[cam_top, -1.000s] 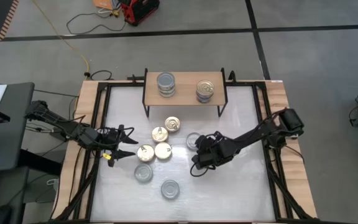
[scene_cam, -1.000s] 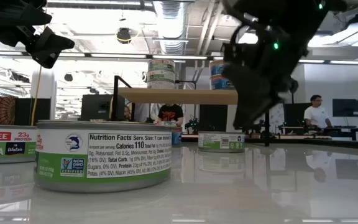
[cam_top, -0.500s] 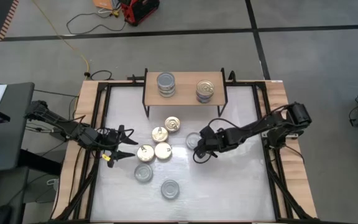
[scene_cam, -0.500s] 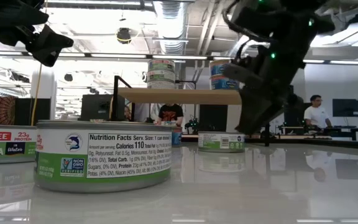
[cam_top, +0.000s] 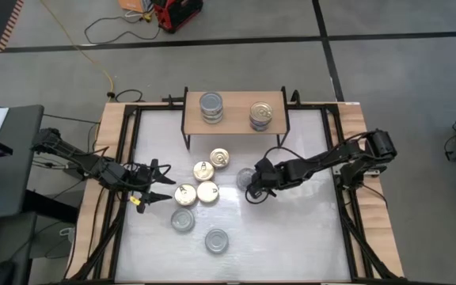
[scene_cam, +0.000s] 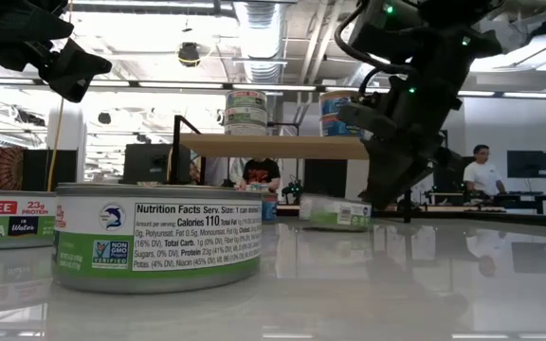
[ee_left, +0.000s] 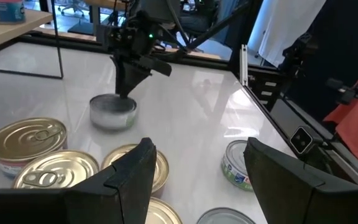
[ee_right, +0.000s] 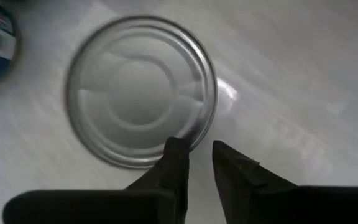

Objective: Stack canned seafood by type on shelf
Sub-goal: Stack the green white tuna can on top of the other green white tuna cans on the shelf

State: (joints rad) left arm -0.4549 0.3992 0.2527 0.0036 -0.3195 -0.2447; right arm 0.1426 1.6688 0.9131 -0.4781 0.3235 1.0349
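Right now the right gripper (cam_top: 253, 188) presses a fingertip on the rim of a silver-lidded tin (cam_top: 245, 178) near the middle of the table (cam_top: 307, 237), its fingers nearly closed. In the low view that tin sits slightly tilted, lid facing mostly upward. The left gripper (cam_top: 158, 184) waits spread open beside the gold-lidded tins (cam_top: 201, 181). The shelf (cam_top: 233, 112) carries two small stacks.

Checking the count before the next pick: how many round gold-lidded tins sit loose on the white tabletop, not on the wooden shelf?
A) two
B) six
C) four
C: the high view shows four round gold pull-tab tins clustered on the white tabletop in front of the light-wood shelf, with silver-lidded tins apart from them.
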